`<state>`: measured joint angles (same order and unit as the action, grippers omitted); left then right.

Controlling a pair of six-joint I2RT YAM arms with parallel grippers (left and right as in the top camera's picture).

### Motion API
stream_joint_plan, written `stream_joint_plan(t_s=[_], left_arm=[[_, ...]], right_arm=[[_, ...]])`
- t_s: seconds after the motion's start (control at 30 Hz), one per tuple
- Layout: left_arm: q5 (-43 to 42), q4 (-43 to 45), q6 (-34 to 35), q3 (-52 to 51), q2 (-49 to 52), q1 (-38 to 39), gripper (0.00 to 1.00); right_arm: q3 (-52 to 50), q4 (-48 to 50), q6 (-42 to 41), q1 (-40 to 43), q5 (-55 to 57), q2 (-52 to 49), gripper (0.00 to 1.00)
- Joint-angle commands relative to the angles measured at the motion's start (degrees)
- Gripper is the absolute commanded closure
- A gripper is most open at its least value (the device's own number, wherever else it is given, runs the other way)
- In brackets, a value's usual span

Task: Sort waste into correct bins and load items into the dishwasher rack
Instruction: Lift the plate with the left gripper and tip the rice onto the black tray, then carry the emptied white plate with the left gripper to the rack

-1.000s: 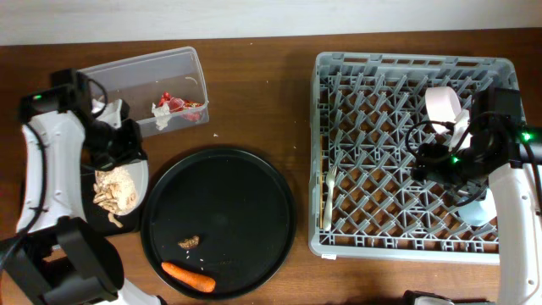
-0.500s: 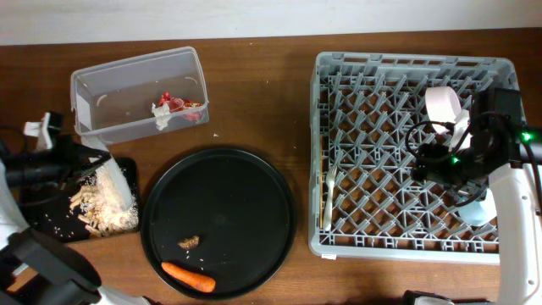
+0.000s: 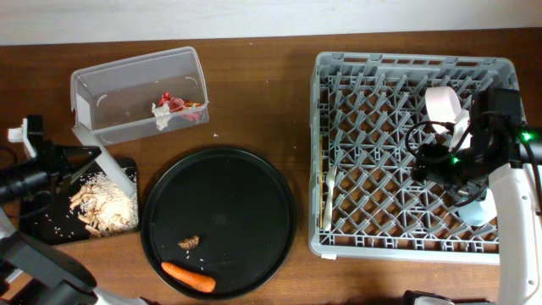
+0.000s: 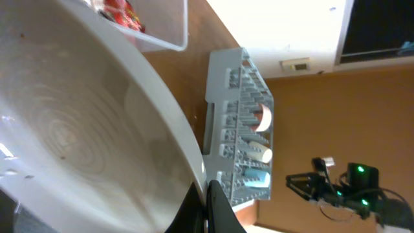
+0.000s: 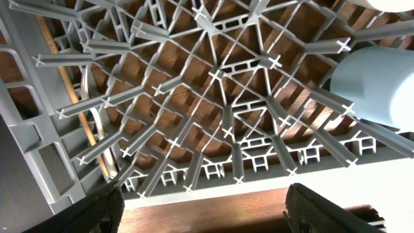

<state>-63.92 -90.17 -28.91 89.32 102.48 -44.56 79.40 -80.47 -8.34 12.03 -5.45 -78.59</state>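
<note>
Left wrist, white plate (image 4: 77,129) clamped between fingers (image 4: 220,213)

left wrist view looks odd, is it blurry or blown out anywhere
Left wrist: turned sideways, so the dishwasher rack stands on edge; the white plate fills the near frame, soft and out of focus; the wall at top right is blown out white. Overhead: even light, sharp.

In the left wrist view the white plate (image 4: 97,142) overruns the left and bottom edges, leaving both dark tips of the jaws in view. The pale blue cup (image 5: 381,84) is cropped at the right wrist view's right edge. Overhead, the right arm (image 3: 511,203) covers its own jaws and part of that cup.
</note>
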Motion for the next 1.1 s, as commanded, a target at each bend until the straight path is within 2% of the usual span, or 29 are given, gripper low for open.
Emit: stream_joint_plan(t_s=[0.0, 0.07, 0.23, 0.4, 0.5, 0.63, 0.67, 0.83, 0.9, 0.93, 0.97, 1.07], left_arm=[[-3.78, -0.59, -3.54, -0.37, -1.46, -1.97, 1.0], [0.09, -0.13, 0.04, -0.37, -1.44, -2.67, 1.0], [-0.81, 0.52, -0.31, -0.37, -1.46, -2.75, 1.0], [-1.4, -2.58, -0.57, -0.37, -1.49, -0.26, 1.0], [-1.38, -3.54, -3.04, -0.37, -1.51, 5.9, 1.0], [-2.71, -3.56, -7.67, -0.35, -2.45, 17.09, 1.0], [-5.14, -3.19, -10.86, -0.35, -3.1, 23.26, 1.0], [-17.18, 9.88, -10.54, -0.35, -3.19, 41.86, 1.0], [-16.55, 23.8, 1.9, -0.35, -3.19, 50.62, 1.0], [-13.94, 31.17, 10.73, -0.35, -3.17, 54.01, 1.0], [-7.43, 44.83, 26.38, -0.35, -3.17, 59.34, 1.0], [1.77, 66.64, 43.08, -0.35, -3.1, 67.23, 1.0]], right_arm=[[0.66, -0.11, 0.61, 0.37, 0.11, 0.07, 0.17], [0.66, -0.11, 0.61, 0.37, 0.11, 0.07, 0.17], [0.66, -0.15, 0.63, 0.37, 0.11, 0.07, 0.17], [0.66, -0.13, 0.63, 0.37, 0.11, 0.07, 0.17], [0.66, -0.15, 0.63, 0.37, 0.31, 0.07, 0.17], [0.66, -1.92, -2.05, 0.39, 7.69, 0.07, 0.17], [0.66, -2.23, -2.29, 0.37, 8.07, 0.07, 0.17], [0.66, -2.73, -2.25, 0.37, 7.48, 0.07, 0.17], [0.66, -2.71, -2.25, 0.37, 7.45, 0.07, 0.16], [0.66, -2.71, -2.23, 0.37, 7.45, 0.07, 0.17], [0.66, -2.71, -2.25, 0.37, 7.45, 0.07, 0.16], [0.66, -2.73, -2.25, 0.37, 7.43, 0.07, 0.16]])
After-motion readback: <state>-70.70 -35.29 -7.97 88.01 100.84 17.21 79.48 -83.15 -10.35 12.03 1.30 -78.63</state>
